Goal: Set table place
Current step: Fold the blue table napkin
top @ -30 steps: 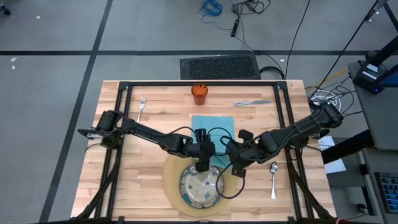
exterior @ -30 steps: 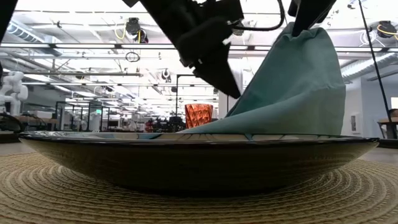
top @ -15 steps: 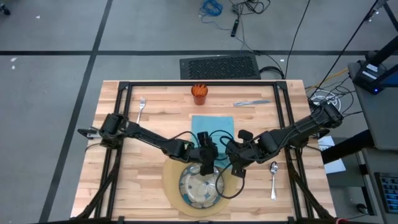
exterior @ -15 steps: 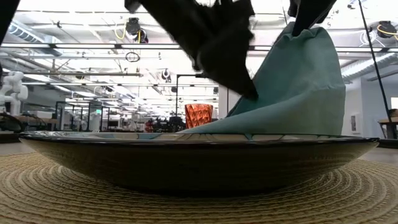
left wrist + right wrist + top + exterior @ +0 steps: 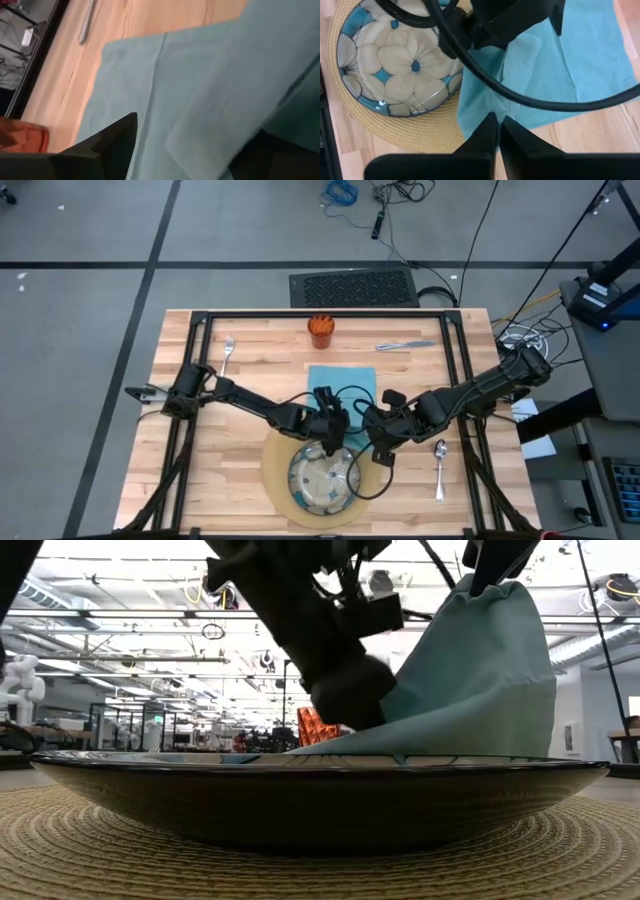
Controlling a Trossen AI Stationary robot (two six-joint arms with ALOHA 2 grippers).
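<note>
The teal napkin lies on the table behind the blue-green flowered dish, which sits on the round tan mat. My right gripper is shut on the napkin and holds one part raised into a peak. My left gripper is open and low over the napkin, one finger on either side of a raised fold. It also shows in the low view beside the cloth. The orange cup, fork, knife and spoon lie apart on the table. My right gripper pinches the napkin at its near edge, next to the mat, between its two shut fingers. The pinched part is lifted, and the cloth hangs from it in a slanting tent whose lower part lies on the table. I cannot tell whether my left gripper touches the napkin.
The black table frame runs along the left, far and right sides. A black cable loops over the dish and napkin between the two arms. Bare wood lies to the left of the mat.
My left gripper has gone down toward the napkin and tipped, ending close against the raised cloth. My right gripper has kept still, with the napkin's peak held at the same height.
</note>
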